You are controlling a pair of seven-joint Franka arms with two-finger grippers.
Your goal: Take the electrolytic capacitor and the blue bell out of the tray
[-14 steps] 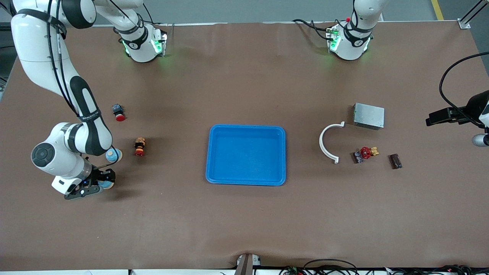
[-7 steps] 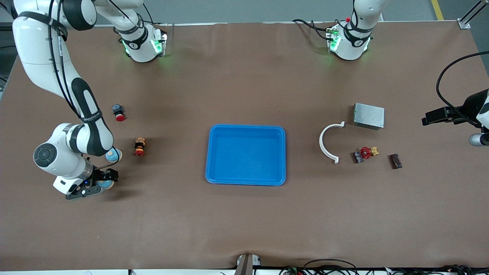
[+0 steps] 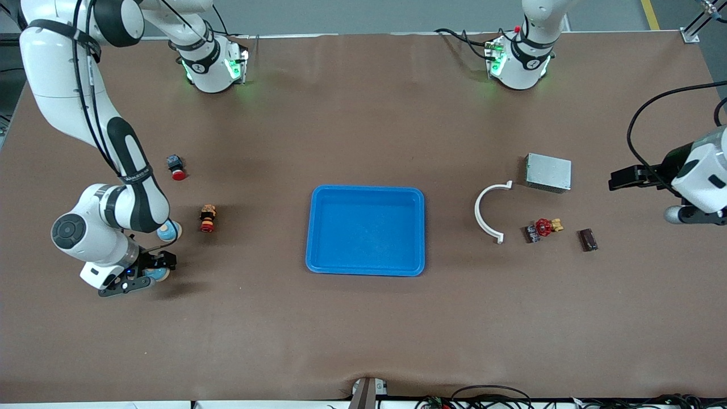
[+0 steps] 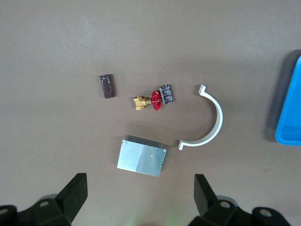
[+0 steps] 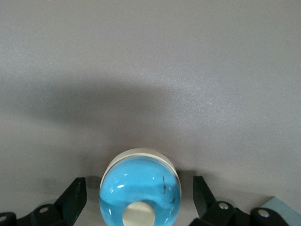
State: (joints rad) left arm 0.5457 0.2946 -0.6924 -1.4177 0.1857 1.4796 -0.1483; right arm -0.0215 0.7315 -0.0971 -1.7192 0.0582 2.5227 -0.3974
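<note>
Brown paper covers the whole table, and the blue tray (image 3: 367, 230) in its middle holds nothing, so I judge the clearing done. My right gripper (image 3: 149, 271) sits low at the right arm's end, fingers (image 5: 73, 197) spread wide on either side of the blue bell (image 5: 140, 192), which rests on the table between them, released. The capacitor (image 3: 588, 239) lies on the paper toward the left arm's end. My left gripper (image 4: 140, 200) is moving, open, over that end.

no readable text, labels or numbers
</note>
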